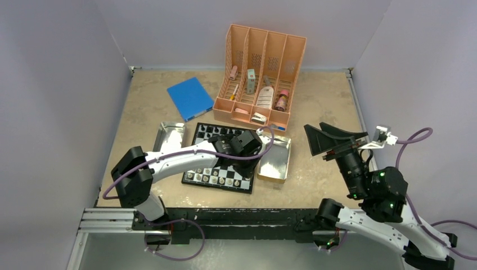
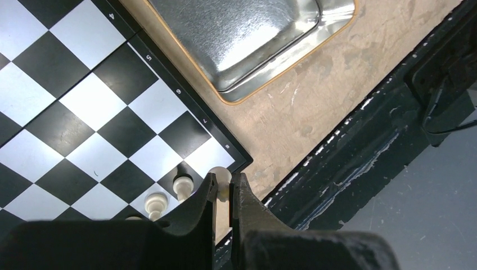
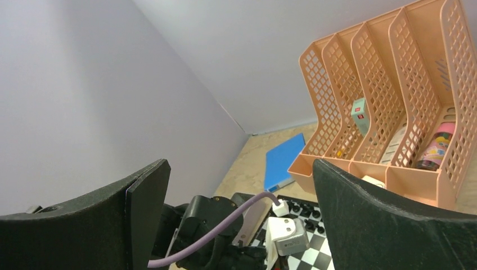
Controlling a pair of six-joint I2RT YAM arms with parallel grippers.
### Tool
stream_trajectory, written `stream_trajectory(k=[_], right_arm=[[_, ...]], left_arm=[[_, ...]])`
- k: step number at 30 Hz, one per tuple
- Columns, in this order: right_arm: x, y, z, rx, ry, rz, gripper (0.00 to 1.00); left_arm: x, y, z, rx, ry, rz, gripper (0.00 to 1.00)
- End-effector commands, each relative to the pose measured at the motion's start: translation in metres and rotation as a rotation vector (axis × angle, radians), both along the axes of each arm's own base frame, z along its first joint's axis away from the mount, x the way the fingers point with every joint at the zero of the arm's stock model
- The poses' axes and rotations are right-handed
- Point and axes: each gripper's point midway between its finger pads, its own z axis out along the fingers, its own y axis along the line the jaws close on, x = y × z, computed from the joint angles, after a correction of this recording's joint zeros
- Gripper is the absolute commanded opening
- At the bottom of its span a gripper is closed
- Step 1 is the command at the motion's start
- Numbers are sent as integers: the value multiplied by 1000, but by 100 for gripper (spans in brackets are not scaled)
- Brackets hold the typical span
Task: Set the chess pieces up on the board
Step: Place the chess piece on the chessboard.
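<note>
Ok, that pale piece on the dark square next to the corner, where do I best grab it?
Probably by the round head of the pale piece, coming straight down. It stands upright, with another piece close beside it in the row, so close on it across the row, not along it.

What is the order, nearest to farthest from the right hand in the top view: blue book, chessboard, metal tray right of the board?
1. Metal tray, just left of the right hand.
2. Chessboard, farther left, under the left arm.
3. Blue book, back left, beside the organizer.
</note>
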Motion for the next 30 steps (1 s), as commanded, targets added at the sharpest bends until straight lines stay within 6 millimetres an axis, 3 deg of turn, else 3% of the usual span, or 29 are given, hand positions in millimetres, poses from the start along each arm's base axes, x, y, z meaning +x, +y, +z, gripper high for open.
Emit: stream_trajectory(k=[1,14,30], right_arm=[[2,3,6,-7,-3,-1,99],[2,6,1,-19,1,4,99],[3,10,-2,-31,-1,9,99]], left_arm=[[0,0,-16,23,11,24,0],[-11,4,-41,61,49,15,0],[-9,3,-51,39,12,25,1]])
